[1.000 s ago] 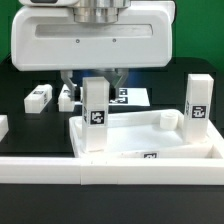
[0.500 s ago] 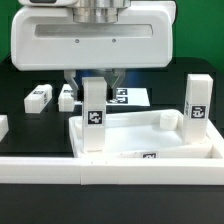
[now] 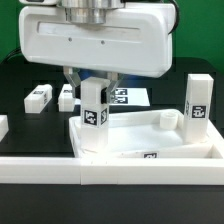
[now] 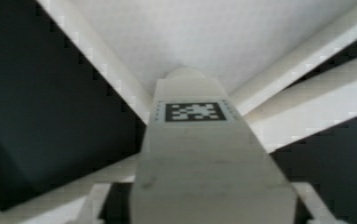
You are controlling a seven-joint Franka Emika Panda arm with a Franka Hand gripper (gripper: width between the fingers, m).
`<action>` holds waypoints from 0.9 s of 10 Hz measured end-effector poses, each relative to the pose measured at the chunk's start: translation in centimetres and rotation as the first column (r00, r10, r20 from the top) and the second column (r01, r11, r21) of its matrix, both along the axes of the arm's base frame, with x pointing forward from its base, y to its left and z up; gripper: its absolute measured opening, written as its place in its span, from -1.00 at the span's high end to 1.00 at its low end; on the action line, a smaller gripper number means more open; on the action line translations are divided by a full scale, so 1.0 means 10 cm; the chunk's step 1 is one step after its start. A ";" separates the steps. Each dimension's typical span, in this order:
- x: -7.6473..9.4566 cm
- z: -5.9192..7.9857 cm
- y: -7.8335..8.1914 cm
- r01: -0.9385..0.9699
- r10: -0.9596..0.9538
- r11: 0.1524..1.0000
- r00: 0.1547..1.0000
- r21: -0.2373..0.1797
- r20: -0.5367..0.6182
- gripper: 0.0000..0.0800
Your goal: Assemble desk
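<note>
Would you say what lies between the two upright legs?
Exterior view: the tabletop's bare floor and a round socket separate the gripped leg from the other leg.

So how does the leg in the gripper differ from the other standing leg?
The gripped leg stands between the gripper fingers at the tabletop corner on the exterior view's left; the free leg stands untouched on that view's right. The gripped leg is upright, the free leg too. Both are white and tagged.
</note>
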State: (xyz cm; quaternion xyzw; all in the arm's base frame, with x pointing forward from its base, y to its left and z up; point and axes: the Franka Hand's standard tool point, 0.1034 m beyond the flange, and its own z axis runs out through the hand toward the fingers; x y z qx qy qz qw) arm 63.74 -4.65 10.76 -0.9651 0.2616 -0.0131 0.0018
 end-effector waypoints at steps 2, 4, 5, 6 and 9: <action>-0.01 -0.01 -0.02 0.305 -0.305 0.952 0.952 0.022 0.006 0.28; -0.02 -0.01 -0.03 0.505 -0.505 0.863 0.863 0.031 -0.006 0.28; -0.02 -0.01 -0.03 0.549 -0.548 0.835 0.836 0.030 -0.017 0.28; -0.02 -0.01 -0.03 0.613 -0.612 0.790 0.790 0.037 -0.020 0.28; -0.02 -0.01 -0.02 0.579 -0.579 0.814 0.815 0.038 -0.020 -0.19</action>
